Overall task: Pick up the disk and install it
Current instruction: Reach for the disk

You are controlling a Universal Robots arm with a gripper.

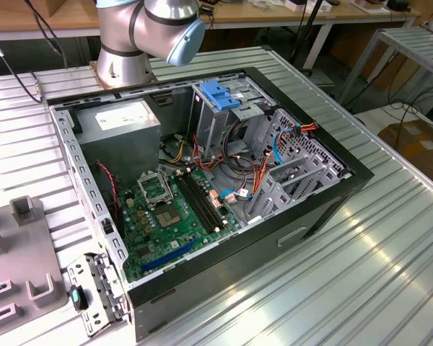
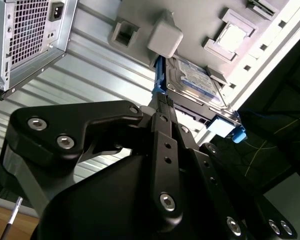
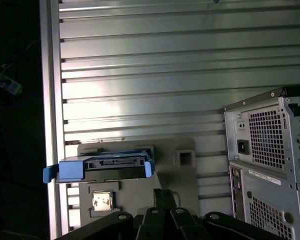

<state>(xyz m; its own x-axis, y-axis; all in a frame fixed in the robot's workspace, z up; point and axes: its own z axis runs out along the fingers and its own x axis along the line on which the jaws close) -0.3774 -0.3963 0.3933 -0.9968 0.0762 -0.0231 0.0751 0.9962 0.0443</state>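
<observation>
1. Grey fixture plate (image 1: 18, 263): is lying on the ribbed metal bench (image 1: 390, 274) at the exterior view's left, with small upright posts standing on it.
2. Disk (image 2: 195, 82) (image 3: 110, 170): silver, blue-and-white label, blue end tabs. In both wrist views it is resting on the fixture plate, just beside a pale block (image 2: 165, 36) and well apart from the computer case.
3. Gripper (image 2: 163, 107) (image 3: 165, 196): black, is hovering near the disk, close to its blue side rail. It is clenched, and is not holding the disk.
4. Robot arm (image 1: 151, 29): is standing at the far edge of the bench, behind the case.
5. Computer case (image 1: 303, 231): is lying open on its side at the middle of the bench. Its perforated back is showing in both wrist views.
6. Grey box with white sticker (image 1: 119, 126): is sitting in the case's far left corner.
7. Green motherboard (image 1: 173, 216): is lying flat on the case floor.
8. Metal cage with blue plastic top (image 1: 218, 97): is standing at the far side of the case.
9. Coloured cables (image 1: 256, 173): are trailing to the right of the cage.
</observation>
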